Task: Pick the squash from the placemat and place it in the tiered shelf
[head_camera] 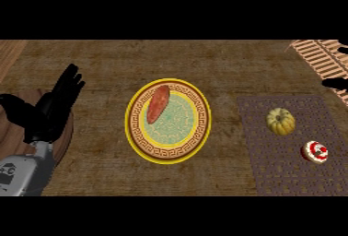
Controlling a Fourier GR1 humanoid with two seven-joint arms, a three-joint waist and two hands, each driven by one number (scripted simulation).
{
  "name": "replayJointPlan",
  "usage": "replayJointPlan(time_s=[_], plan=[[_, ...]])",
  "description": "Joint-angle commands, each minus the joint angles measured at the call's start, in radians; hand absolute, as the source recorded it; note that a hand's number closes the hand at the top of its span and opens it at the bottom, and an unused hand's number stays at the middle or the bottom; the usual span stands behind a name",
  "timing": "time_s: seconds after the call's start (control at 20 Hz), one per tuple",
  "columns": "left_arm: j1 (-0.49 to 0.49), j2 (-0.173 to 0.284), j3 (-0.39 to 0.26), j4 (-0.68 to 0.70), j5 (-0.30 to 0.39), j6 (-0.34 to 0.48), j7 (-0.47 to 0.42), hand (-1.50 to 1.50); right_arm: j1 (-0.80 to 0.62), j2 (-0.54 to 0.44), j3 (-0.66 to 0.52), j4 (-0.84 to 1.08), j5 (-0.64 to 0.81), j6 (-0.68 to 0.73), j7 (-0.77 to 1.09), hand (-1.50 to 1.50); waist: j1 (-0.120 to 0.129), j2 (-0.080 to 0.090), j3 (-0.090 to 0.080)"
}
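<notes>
Head view shows me one brown counter (102, 60), one placemat (299, 175), one plate (168, 120), one shelf (325, 62). My left hand (51, 108) rests spread; the right hand is barely in view. One squash (281, 121) sits on the placemat, not picked yet. One round red-and-white thing (315, 151) lies near it.

Reddish sweet potato (158, 104) on a gold-rimmed plate (135, 138); red-white cupcake (315, 151).

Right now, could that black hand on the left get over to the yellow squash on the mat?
Probably not easily. The left hand rests open at the far left, while the squash lies on the placemat at the right. The plate with its reddish food lies between. The right hand is barely visible.
</notes>
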Motion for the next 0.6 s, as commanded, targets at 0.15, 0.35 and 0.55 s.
replayJointPlan(time_s=[0.15,0.35,0.55], plan=[[-0.023,-0.006,-0.004,0.001,-0.004,-0.003,0.018,0.00,-0.114,-0.131,0.225,-0.042,0.055,0.259,0.311,-1.50,0.016,-0.004,-0.004],[-0.050,-0.004,-0.008,-0.003,-0.005,-0.011,0.025,0.00,-0.179,-0.236,0.397,-0.101,0.257,0.373,0.357,-1.50,0.044,0.003,-0.005],[-0.043,-0.017,-0.011,0.022,-0.013,-0.012,0.018,0.00,-0.268,-0.178,0.516,-0.102,0.374,0.419,0.431,-1.50,0.033,0.004,-0.001]])
